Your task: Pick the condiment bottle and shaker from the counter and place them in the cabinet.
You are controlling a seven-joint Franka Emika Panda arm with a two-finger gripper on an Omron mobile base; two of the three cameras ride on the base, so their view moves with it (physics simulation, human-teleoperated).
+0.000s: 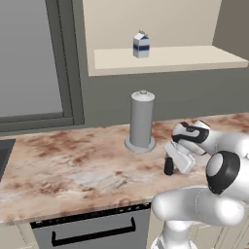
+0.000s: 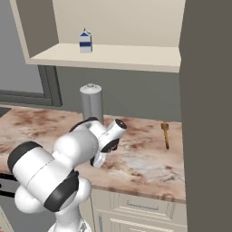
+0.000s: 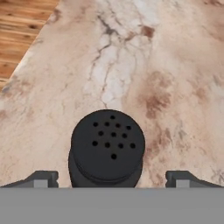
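We are straddling the squat black perforated-top shaker (image 3: 107, 148) | gripper (image 3: 112, 178) fingers spread, gripping nothing | cabinet (image 1: 165, 58) awaiting both items.

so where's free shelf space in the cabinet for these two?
The beige open-front cabinet's pale shelf board is bare to the right of the blue-and-white milk carton, and that stretch is the widest. A shorter bare patch lies between carton and left wall. On the marbled counter it is crowded around the tall grey cylinder, the claw and the squat black shaker.

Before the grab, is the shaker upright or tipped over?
Upright: the shaker stands on the counter, its holed top facing the hand camera between the open fingers.
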